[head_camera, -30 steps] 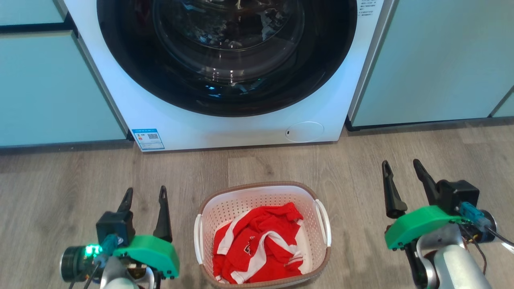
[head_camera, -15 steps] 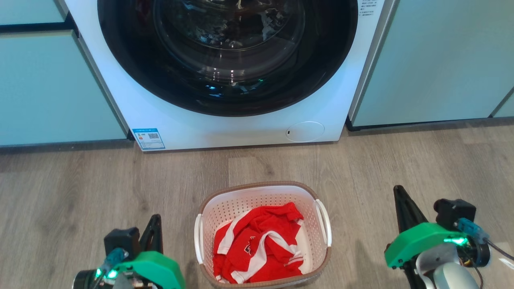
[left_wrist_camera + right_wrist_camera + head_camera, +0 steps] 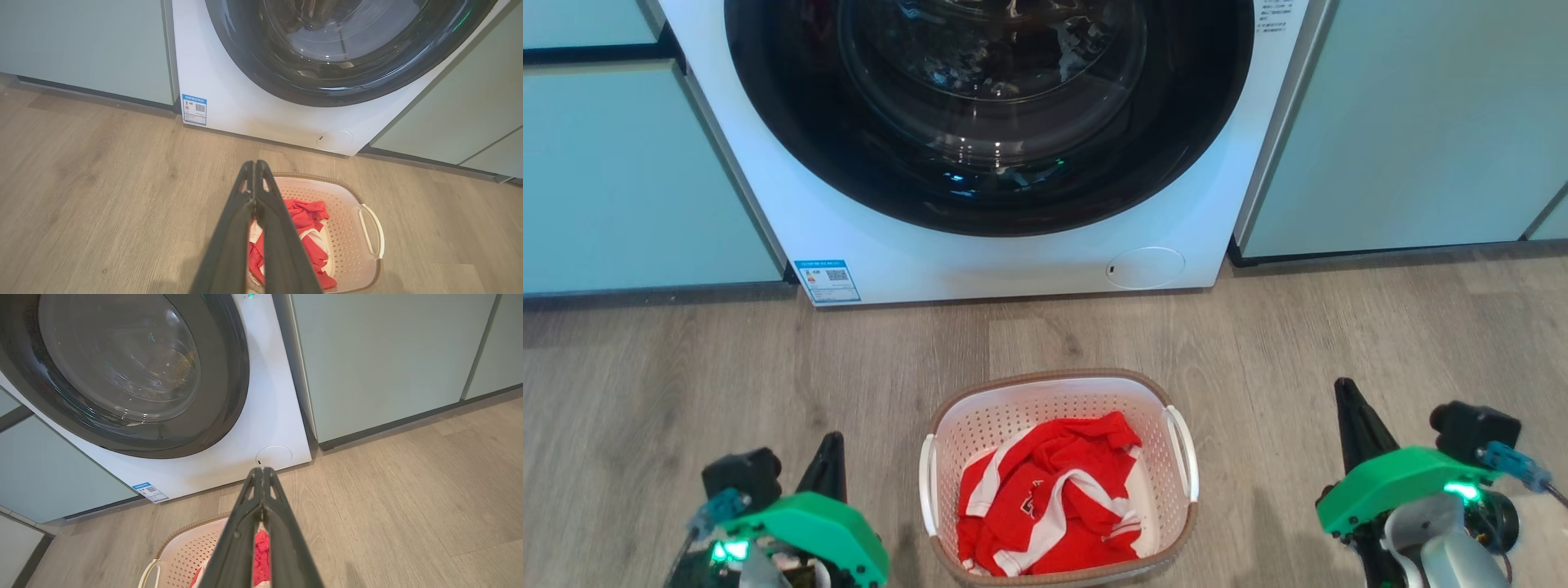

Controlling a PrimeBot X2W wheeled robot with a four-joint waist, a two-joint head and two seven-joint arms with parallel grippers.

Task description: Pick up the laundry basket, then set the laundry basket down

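Laundry basket is sitting upright on the wood-look floor, low centre in the head view, just in front of the washing machine and not touching it.

Far left: the pale teal cabinet front is butting against the washer's side.

Lower left: the left gripper is hanging beside the basket's left loop handle, apart from it. In the left wrist view its two dark fingers are pressing together along their length, holding nothing.

Centre: a red-and-white garment is lying crumpled inside the basket, below the brown rim. Behind it, the washer's round dark door is showing closed, with a blue label sticking at its lower left corner.

Lower right: the right gripper is hovering well clear of the basket's right handle. In the right wrist view its fingers are meeting at the tips, gripping nothing.

Far right: a second teal cabinet front is standing against the washer.
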